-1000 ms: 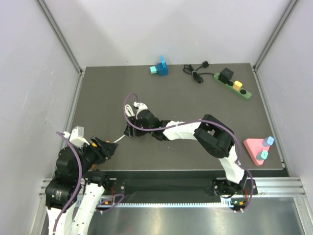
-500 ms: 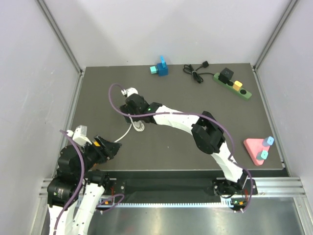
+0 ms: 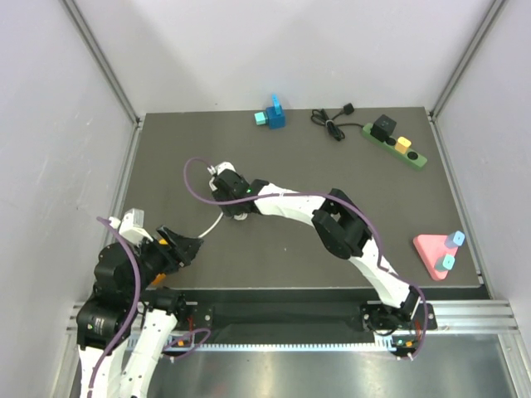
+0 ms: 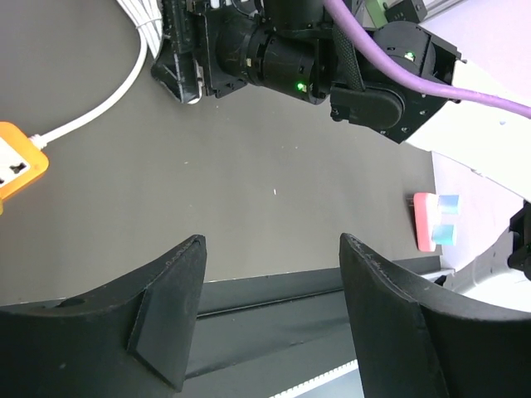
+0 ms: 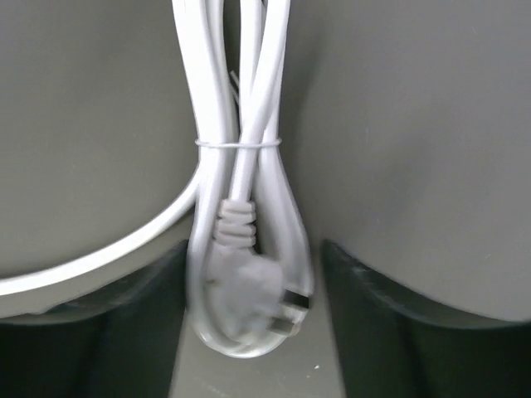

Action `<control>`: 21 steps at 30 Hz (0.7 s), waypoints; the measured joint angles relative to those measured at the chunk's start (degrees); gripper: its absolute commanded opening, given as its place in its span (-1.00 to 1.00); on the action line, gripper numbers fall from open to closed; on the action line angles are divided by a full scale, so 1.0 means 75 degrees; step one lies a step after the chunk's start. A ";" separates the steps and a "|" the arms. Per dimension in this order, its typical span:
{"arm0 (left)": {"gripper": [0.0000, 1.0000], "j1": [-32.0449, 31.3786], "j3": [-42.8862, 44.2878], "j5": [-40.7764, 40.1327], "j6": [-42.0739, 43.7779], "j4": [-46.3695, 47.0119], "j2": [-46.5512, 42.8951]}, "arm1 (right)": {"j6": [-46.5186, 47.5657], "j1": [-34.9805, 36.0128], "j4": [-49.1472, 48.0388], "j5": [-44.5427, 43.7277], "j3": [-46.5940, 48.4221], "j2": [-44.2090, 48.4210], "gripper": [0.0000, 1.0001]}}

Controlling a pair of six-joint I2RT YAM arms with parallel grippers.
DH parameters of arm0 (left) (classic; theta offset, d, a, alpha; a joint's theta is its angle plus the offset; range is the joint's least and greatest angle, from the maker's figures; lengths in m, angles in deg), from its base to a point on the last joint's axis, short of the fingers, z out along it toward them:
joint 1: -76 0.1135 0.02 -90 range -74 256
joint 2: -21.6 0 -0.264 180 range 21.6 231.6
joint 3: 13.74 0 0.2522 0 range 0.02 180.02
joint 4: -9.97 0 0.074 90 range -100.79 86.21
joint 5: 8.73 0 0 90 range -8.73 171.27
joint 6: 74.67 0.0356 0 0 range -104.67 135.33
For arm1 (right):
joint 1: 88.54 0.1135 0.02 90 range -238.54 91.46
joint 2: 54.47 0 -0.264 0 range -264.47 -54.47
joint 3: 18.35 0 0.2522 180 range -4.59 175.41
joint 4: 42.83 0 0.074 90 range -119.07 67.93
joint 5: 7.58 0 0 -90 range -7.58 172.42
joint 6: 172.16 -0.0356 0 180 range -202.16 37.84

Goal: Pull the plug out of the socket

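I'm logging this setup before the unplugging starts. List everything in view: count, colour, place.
green power strip: one, green, far right of the table.
black plug: one, black, on the strip's far end.
yellow plug: one, yellow, mid-strip.
black cable: one, black, coiled left of the strip.
blocks: small cluster, blue, far edge, middle.
wedge: one, pink, near right, carrying two light-blue pieces.
white cable: one, white, bundled, left of centre.
orange power strip: one, orange, near left, on the white cable.
table: one, dark grey.
left gripper: black, open, above the near left.
right gripper: black, open, straddling the white cable's plug end.
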 measured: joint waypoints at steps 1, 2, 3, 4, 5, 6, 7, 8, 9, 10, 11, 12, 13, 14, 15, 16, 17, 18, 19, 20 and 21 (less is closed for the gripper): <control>0.38 0.0000 -0.0003 0.0003 -0.0012 0.0000 -0.0003 | 0.0003 0.0006 0.0003 -0.0052 0.0000 0.0000 -0.02; 0.38 0.0000 -0.0012 0.0012 -0.0020 0.0012 -0.0003 | 0.0000 0.0009 0.0003 -0.0119 0.0000 0.0000 -0.10; 0.38 0.0000 -0.0026 0.0023 -0.0032 0.0017 -0.0003 | 0.0000 0.0012 0.0000 -0.0216 -0.0003 0.0000 -0.17; 0.38 0.0000 -0.0044 0.0029 -0.0032 0.0017 -0.0003 | -0.0012 0.0009 -0.0006 -0.0315 -0.0006 0.0000 -0.40; 0.37 0.0000 -0.0067 0.0029 -0.0035 0.0015 0.0000 | -0.0012 0.0009 -0.0029 -0.0414 -0.0020 0.0000 -0.52; 0.37 0.0000 -0.0085 0.0026 -0.0041 0.0015 0.0015 | -0.0009 0.0006 -0.0055 -0.0542 -0.0055 0.0012 -0.59; 0.37 0.0000 -0.0090 0.0029 -0.0041 0.0015 0.0044 | -0.0015 0.0000 -0.0111 -0.0699 -0.0134 0.0055 -0.70; 0.36 0.0000 -0.0099 0.0029 -0.0044 0.0017 0.0082 | -0.0020 -0.0012 -0.0198 -0.0845 -0.0297 0.0134 -0.74; 0.36 0.0000 -0.0111 0.0032 -0.0044 0.0029 0.0114 | -0.0050 -0.0041 -0.0277 -0.0976 -0.0513 0.0254 -0.79; 0.36 0.0000 -0.0125 0.0038 -0.0044 0.0038 0.0137 | -0.0061 -0.0070 -0.0309 -0.1084 -0.0688 0.0361 -0.81; 0.36 0.0000 -0.0154 0.0044 -0.0044 0.0055 0.0157 | -0.0070 -0.0119 -0.0431 -0.1215 -0.1000 0.0545 -0.81; 0.35 0.0000 -0.0184 0.0047 -0.0047 0.0061 0.0181 | -0.0058 -0.0189 -0.0452 -0.1326 -0.1282 0.0723 -0.81; 0.34 0.0000 -0.0213 0.0052 -0.0058 0.0070 0.0198 | -0.0047 -0.0265 -0.0449 -0.1443 -0.1545 0.0909 -0.81; 0.33 0.0000 -0.0251 0.0061 -0.0067 0.0076 0.0204 | -0.0026 -0.0358 -0.0463 -0.1559 -0.1824 0.1081 -0.80; 0.32 0.0000 -0.0297 0.0070 -0.0073 0.0076 0.0201 | 0.0009 -0.0475 -0.0449 -0.1652 -0.2052 0.1241 -0.80; 0.30 0.0000 -0.0361 0.0085 -0.0079 0.0082 0.0201 | 0.0038 -0.0577 -0.0460 -0.1716 -0.2226 0.1361 -0.79; 0.29 0.0000 -0.0423 0.0082 -0.0090 0.0102 0.0201 | 0.0079 -0.0702 -0.0504 -0.1772 -0.2445 0.1510 -0.78; 0.25 0.0000 -0.0519 0.0061 -0.0108 0.0119 0.0201 | 0.0157 -0.0842 -0.0504 -0.1848 -0.2675 0.1673 -0.76; 0.23 0.0000 -0.0609 0.0015 -0.0143 0.0119 0.0204 | 0.0245 -0.0976 -0.0527 -0.1932 -0.2894 0.1833 -0.73; 0.23 0.0000 -0.0676 -0.0047 -0.0187 0.0117 0.0216 | 0.0332 -0.1105 -0.0597 -0.2008 -0.3147 0.2008 -0.71; 0.22 0.0000 -0.0731 -0.0140 -0.0245 0.0128 0.0236 | 0.0431 -0.1218 -0.0615 -0.2072 -0.3378 0.2183 -0.69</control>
